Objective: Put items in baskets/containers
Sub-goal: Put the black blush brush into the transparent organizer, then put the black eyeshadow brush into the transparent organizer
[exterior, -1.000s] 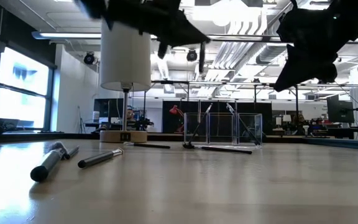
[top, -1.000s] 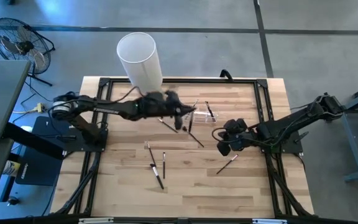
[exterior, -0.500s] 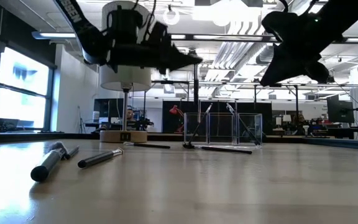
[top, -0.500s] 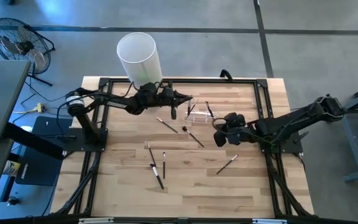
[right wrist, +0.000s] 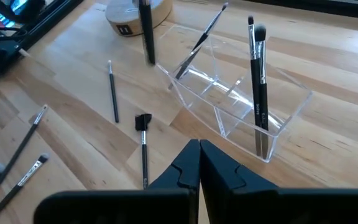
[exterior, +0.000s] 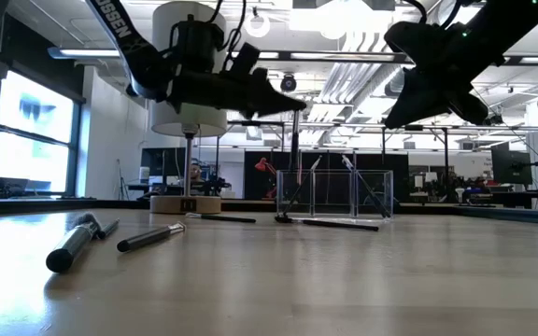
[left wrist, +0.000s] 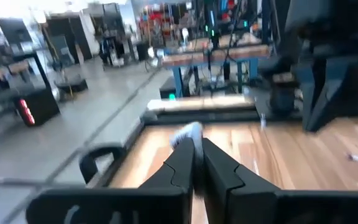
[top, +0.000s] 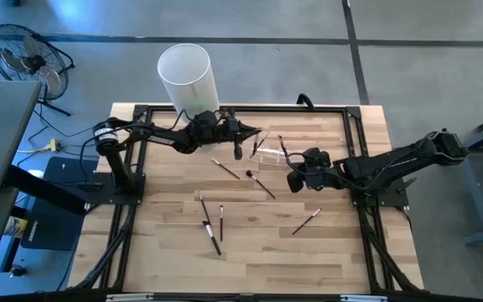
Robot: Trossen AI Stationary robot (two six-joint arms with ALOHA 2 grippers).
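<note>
The brush point(exterior: 294, 142) in transit hangs upright, pinched at its top in the left claw point(top: 238, 132), its long axis near vertical and its lower end pointing down at the surface point(top: 342, 252). In the left wrist view the 2 fingers point(left wrist: 182, 165) sit pressed close on the pale-tipped stick. The clear holder point(right wrist: 232, 112) lies just beyond this claw, toward the right arm's side, and lower; from the low view the brush's lower end is above the holder's rim and in line with its left end compartment, not yet over the opening. In my judgement the coming move turns on that small gap: the brush has to travel along the claw's reach until it stands over a compartment, then go down.

Both arms are close to the holder. 3 brushes already lean inside it: 2 tall dark ones point(right wrist: 258, 81) in an end compartment, 1 slanted point(right wrist: 201, 40) at the other end.

The right claw point(top: 294, 179) waits off the holder's other side, raised above the surface, fingers closed together and empty, with a short black brush point(right wrist: 143, 146) lying ahead of it on the surface.
</note>
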